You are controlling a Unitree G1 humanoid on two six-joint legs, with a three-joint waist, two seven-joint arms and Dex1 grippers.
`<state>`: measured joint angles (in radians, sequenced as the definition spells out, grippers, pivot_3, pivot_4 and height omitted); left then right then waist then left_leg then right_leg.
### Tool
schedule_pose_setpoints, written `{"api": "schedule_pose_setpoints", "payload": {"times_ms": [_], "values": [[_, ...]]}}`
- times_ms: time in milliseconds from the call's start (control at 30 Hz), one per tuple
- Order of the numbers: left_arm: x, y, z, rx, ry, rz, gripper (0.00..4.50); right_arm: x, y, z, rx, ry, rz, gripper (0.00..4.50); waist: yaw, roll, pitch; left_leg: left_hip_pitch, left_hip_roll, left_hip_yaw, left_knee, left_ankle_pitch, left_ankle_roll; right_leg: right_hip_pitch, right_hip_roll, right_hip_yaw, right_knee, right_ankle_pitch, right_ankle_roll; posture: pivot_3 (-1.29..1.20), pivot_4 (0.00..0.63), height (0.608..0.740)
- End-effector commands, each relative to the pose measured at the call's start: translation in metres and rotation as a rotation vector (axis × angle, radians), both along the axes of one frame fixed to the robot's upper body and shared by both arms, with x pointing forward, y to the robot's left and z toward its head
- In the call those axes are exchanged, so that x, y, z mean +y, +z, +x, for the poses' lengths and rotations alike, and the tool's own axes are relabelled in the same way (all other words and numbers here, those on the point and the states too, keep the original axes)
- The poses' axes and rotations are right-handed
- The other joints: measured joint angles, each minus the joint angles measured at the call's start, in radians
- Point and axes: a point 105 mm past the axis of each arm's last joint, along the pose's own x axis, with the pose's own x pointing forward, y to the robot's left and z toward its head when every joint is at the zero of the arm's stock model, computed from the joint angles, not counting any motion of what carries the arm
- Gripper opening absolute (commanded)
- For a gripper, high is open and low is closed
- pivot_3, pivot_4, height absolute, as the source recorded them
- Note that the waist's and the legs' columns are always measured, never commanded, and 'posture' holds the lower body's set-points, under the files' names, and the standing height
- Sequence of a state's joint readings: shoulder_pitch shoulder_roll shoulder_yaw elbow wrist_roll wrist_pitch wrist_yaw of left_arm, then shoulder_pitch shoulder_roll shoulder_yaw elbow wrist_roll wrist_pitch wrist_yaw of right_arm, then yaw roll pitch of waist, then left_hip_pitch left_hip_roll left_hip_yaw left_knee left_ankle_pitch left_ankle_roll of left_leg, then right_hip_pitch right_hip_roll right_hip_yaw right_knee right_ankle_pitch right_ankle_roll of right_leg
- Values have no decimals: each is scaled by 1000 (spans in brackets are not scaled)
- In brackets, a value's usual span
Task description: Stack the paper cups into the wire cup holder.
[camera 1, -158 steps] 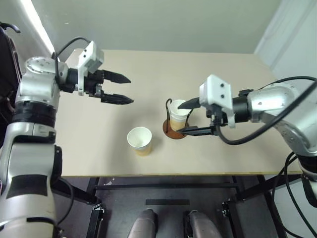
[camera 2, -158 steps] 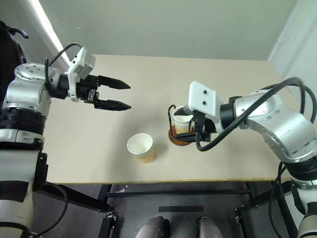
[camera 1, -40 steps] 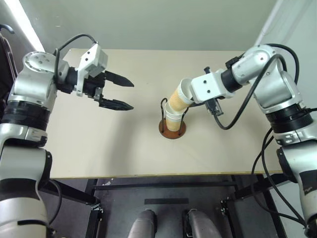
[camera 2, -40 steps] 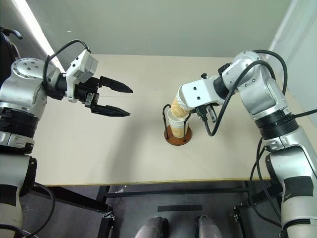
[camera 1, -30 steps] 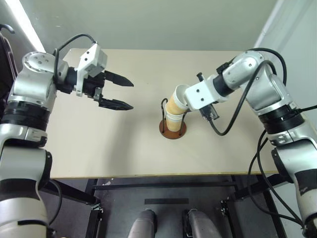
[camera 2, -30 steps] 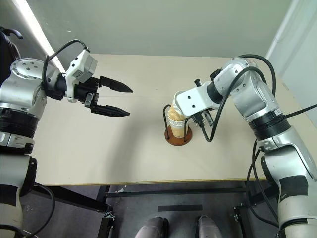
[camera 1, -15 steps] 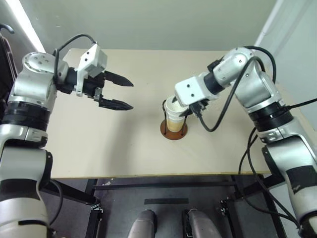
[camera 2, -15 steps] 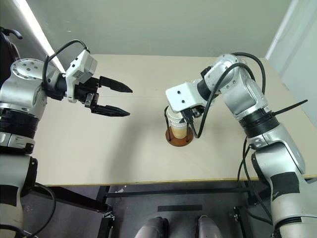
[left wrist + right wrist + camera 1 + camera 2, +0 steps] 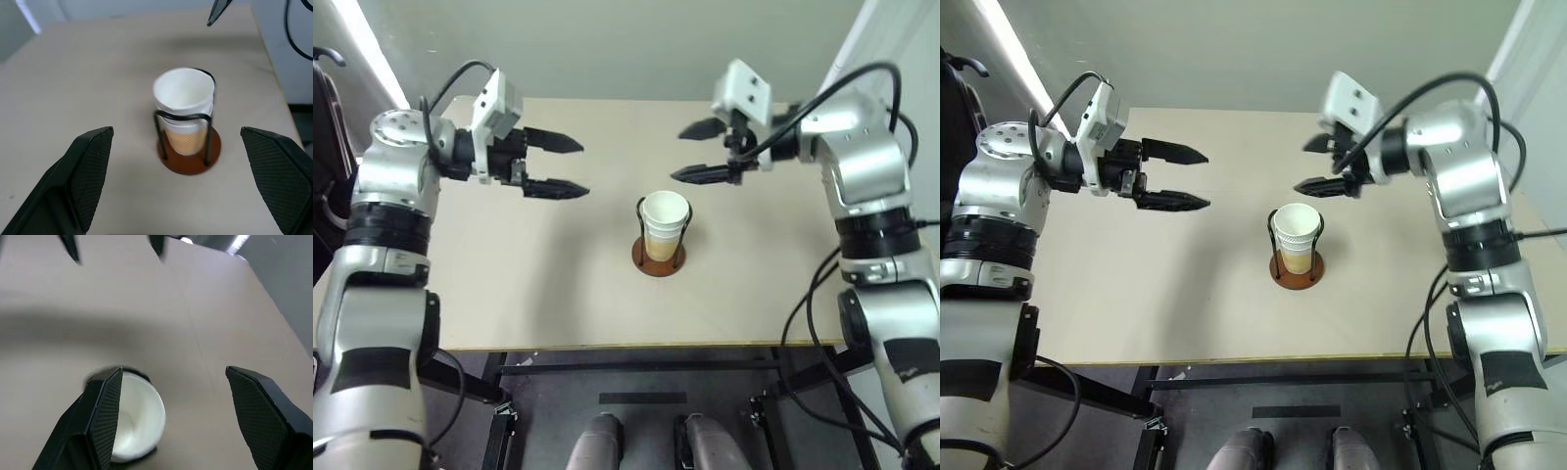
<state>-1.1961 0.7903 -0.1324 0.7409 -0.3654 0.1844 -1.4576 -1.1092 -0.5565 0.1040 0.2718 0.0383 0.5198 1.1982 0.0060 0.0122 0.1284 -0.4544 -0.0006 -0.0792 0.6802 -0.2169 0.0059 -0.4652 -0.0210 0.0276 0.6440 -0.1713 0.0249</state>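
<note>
The paper cups stand nested upright in the wire cup holder at the middle of the table, white rim on top, tan wall below; the stack also appears in the left wrist view. My right gripper hovers open above and behind the stack, apart from it, with nothing between its fingers. My left gripper is open and empty too, raised over the table well to the left of the holder. In the right wrist view the cups' white inside lies below the spread fingers.
The beige table carries only the holder. Its front edge runs below the holder. A grey wall stands behind the table.
My right gripper has let go of the top cup and lifted up and back away from the stack. The cup now sits straight in the holder. My left gripper shifted slightly toward the middle.
</note>
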Motion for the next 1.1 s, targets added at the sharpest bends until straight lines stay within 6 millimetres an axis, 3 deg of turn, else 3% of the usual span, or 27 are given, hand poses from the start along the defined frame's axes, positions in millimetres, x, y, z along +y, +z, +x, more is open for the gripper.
{"api": "schedule_pose_setpoints", "payload": {"times_ms": [33,233,600,867,1100], "values": [[5,14,10,-72,103,-76,4500,-24,7,9,-18,-134,153,3373,0,0,0,0,0,0,0,0,0,0,0,0,1,1,1,0,150,740],[11,7,21,-77,203,-148,4500,-67,-10,31,22,-367,357,3373,-1,1,0,1,0,0,-1,0,2,-1,0,0,1,2,3,0,150,740],[19,-17,22,2,268,-205,4500,-101,-28,40,37,-558,548,3373,1,1,0,2,0,0,-1,-1,4,0,0,0,1,2,4,0,150,740],[18,-15,23,-26,327,-275,4500,-121,-44,51,-25,-687,529,3373,5,1,0,1,0,1,0,-2,5,1,0,0,1,3,5,0,150,740],[15,-17,16,-29,344,-298,4500,-129,-38,56,-66,-721,586,3373,5,1,0,2,0,1,0,-2,5,1,0,0,1,4,5,0,150,740]]}}
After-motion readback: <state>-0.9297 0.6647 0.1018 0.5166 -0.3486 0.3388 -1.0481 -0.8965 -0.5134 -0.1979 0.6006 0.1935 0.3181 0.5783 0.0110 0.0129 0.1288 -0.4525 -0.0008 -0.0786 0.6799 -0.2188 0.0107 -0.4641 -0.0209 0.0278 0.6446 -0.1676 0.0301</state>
